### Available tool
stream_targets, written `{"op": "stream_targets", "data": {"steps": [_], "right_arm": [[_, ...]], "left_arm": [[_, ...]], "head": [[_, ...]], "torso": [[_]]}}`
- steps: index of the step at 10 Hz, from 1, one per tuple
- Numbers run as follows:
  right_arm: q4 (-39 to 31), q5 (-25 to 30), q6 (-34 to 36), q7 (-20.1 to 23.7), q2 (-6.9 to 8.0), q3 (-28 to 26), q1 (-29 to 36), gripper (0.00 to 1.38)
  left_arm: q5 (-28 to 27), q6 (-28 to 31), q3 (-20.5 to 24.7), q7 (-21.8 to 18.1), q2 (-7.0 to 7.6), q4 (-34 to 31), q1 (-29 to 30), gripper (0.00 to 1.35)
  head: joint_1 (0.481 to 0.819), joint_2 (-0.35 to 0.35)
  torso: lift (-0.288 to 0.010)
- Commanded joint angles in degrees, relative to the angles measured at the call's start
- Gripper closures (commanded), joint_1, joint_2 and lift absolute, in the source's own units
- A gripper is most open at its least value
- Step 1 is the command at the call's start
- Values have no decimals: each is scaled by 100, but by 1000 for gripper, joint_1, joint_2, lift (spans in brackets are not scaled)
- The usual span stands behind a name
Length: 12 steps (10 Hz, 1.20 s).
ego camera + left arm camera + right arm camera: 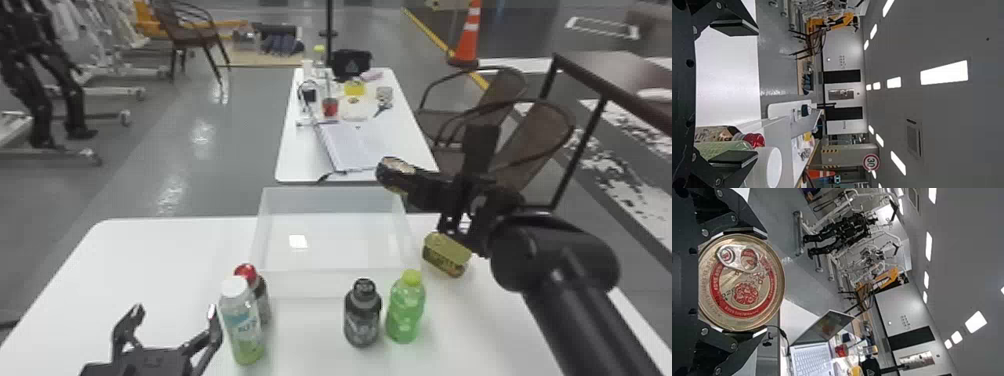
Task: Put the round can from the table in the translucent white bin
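Your right gripper [396,176] grips the round can [746,301] between its jaws, by the far right corner of the translucent white bin [310,284] in the head view. Your left gripper [175,311] is at the near left, its jaws wide, one fingertip close to the white-capped bottle [242,327].

Around the bin on the counter [125,260]: the white-capped bottle and, just behind it, a red-capped bottle [260,299] occupy the near left corner; a dark bottle [362,317] and a green bottle [406,311] stand side by side before the near wall; a gold tin [446,255] lies just beside the right wall. A second table [295,160] beyond carries an open laptop [350,145].

Markings: the can's lid faces your right wrist camera, with a pull tab and a red printed ring; the white-capped bottle bears blue and white lettering, the dark bottle pale print.
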Motion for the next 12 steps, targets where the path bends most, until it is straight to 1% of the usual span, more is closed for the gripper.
{"op": "stream_targets", "data": {"steps": [1,2,3,4,7,9,10,12], "right_arm": [[440,-30,171,433,0,165,-201,1049],[747,-30,198,740,-18,340,-341,1049],[1055,-39,198,951,-18,490,-438,1049],[1213,-39,189,1013,-18,560,-473,1049],[1819,-74,189,1039,-9,657,-535,1049],[2039,-118,154,1039,0,648,-561,1047],[2127,-224,110,987,0,648,-561,1016],[2145,-250,-57,951,8,657,-552,591]], "left_arm": [[9,12,-22,0,-15,6,-20,190],[9,21,-31,0,-15,32,-29,190],[9,30,-31,0,-15,32,-38,190],[17,30,-49,0,-15,41,-55,190],[26,38,-66,0,-15,59,-64,190],[26,47,-66,0,-15,59,-73,190],[26,47,-75,0,-15,59,-73,190],[26,38,-66,0,-15,59,-64,190]], "head": [[549,0],[549,0],[549,0],[549,0],[549,0],[549,0],[549,0],[549,0]], "torso": [[-100],[-100],[-100],[-100],[-100],[-100],[-100],[-100]]}}
